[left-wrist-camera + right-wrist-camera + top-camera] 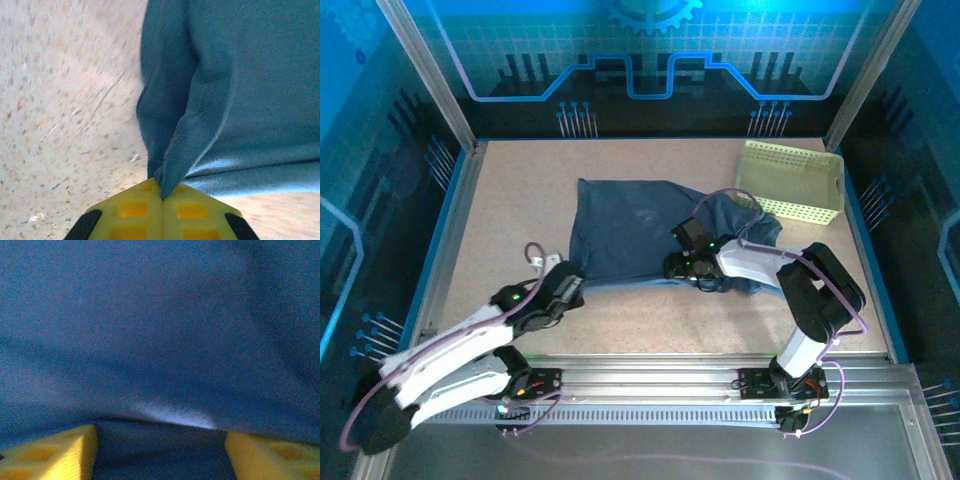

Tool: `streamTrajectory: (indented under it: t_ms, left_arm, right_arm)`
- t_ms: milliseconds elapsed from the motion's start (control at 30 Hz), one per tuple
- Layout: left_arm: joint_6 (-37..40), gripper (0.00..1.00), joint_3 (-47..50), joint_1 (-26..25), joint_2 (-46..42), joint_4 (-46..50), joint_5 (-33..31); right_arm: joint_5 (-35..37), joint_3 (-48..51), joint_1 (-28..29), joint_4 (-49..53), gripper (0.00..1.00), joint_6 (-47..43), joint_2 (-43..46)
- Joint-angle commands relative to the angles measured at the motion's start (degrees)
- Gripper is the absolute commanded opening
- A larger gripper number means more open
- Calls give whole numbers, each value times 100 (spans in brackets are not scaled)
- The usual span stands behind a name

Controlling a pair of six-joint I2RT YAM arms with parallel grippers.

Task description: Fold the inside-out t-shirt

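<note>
**Left edge pinched, right side not yet taken**

T-shirt [640,235] lies mid-desk, spread but rumpled. Its right end is bunched up just beside the near corner of the basket [795,180]. Bare desk [520,190] lies to the left and in front.

My left gripper [162,197] is closed on the shirt's near-left edge. The wrist view shows a narrow fold of cloth running straight down into the seam between the yellow pads [132,207]. The bite is thin, hem only.

My right gripper [160,450] stands open, low at the shirt's near edge and right of centre. Fabric hangs across the gap ahead of the jaws, with nothing pinched.

Handling, as I judge it:
- The shirt looks soft, light and limp. It won't hold a shape and will sag between two holds.
- It will likely drag on the desk rather than slide clean.
- A single-layer pinch may slip, or lift one layer and leave the other behind.
- The best hold is on a hem or seam, both layers together, matching the left grip across the width.
- The bunched right end near the basket could snag, so I would keep any pull away from it.
</note>
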State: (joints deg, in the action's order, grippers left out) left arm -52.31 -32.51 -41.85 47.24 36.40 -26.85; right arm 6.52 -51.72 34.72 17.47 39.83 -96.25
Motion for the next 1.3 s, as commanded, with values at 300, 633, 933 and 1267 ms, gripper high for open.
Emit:
streamTrajectory:
  t_ms: [300, 633, 933, 1267]
  left_arm:
    - [686, 22, 180, 131, -1473, 665, -775]
    - [636, 50, 13, 579, -760, 148, -380]
    - [1078, 54, -1951, 1241, 3382, -1306, 1909]
    - [724, 56, -1570, 1207, 4360, -1803, 2314]
  right_arm:
    - [-239, 417, -741, 79, 69, -30, 337]
    - [68, 530, -358, 775, 71, -229, 1558]
    - [347, -447, -1642, 1293, 73, -960, 1764]
    - [6, -1027, -2784, 1026, 72, -930, 775]
